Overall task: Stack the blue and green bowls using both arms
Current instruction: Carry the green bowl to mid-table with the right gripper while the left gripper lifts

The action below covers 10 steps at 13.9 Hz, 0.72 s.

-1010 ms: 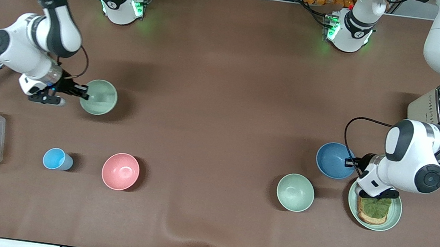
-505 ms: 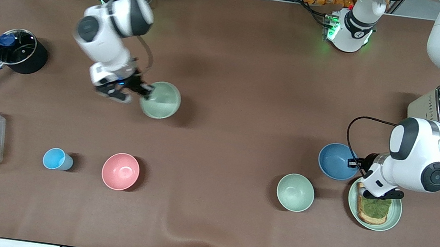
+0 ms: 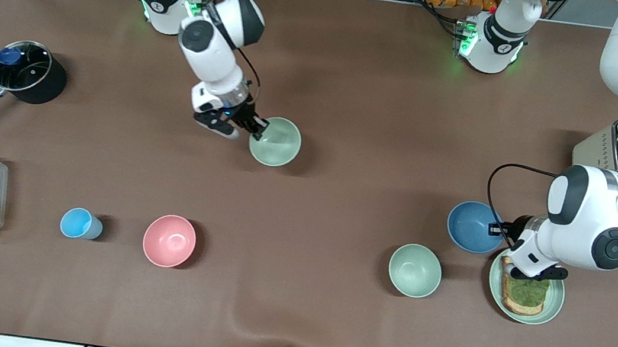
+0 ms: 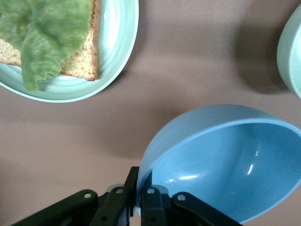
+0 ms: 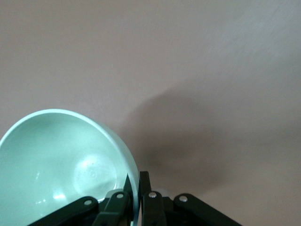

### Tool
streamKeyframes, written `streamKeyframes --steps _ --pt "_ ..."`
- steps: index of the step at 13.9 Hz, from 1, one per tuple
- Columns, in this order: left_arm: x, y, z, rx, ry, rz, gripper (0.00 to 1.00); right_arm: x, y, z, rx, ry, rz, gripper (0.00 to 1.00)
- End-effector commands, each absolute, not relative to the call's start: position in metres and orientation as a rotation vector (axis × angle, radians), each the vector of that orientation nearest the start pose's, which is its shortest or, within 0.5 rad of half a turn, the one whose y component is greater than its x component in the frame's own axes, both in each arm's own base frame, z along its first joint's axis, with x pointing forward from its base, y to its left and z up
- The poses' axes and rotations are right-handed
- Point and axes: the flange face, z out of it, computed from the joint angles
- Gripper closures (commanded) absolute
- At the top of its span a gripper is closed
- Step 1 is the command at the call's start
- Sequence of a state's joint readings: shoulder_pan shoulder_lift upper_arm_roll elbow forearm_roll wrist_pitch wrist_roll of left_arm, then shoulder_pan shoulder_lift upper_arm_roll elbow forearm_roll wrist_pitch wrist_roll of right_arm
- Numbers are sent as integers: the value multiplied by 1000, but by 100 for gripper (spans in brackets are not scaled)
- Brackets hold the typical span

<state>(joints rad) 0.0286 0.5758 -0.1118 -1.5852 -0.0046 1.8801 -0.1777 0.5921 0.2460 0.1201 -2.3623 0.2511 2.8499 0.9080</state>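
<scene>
Your right claw (image 3: pixel 256 126) is clamped on the rim of the round matte pale green bowl (image 3: pixel 275 141), held over the brown counter (image 3: pixel 352 113). Your left claw (image 3: pixel 497 229) pinches the rim of the round matte sky-blue bowl (image 3: pixel 472 226) — just beside it sits the pale green plate (image 3: pixel 553 307) with toast.

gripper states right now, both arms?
Left gripper: shut on the blue bowl rim, beside the toast plate.
Right gripper: shut on the green bowl rim, over mid-table.
</scene>
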Motion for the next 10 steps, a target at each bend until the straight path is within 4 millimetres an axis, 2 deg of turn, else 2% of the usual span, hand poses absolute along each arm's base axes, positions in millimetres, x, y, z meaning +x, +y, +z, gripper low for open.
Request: streamKeyframes --steps 1,2,4,6,8,10 --pt "656 -56 313 -3189 -236 411 100 399 366 229 -2790 672 -89 100" --pt "654 -63 322 -3210 -196 403 100 391 375 225 -2779 685 -94 100" --pt "648 -106 335 -3246 -163 406 100 386 380 222 -2775 692 -93 100" --pt "638 -136 347 -3237 -215 440 100 375 390 218 -2779 687 -80 100" --pt "631 -155 354 -3231 -253 457 100 371 394 208 -2761 703 -101 100" --pt "629 -162 354 -3230 -264 464 100 369 394 201 -2766 704 -98 100"
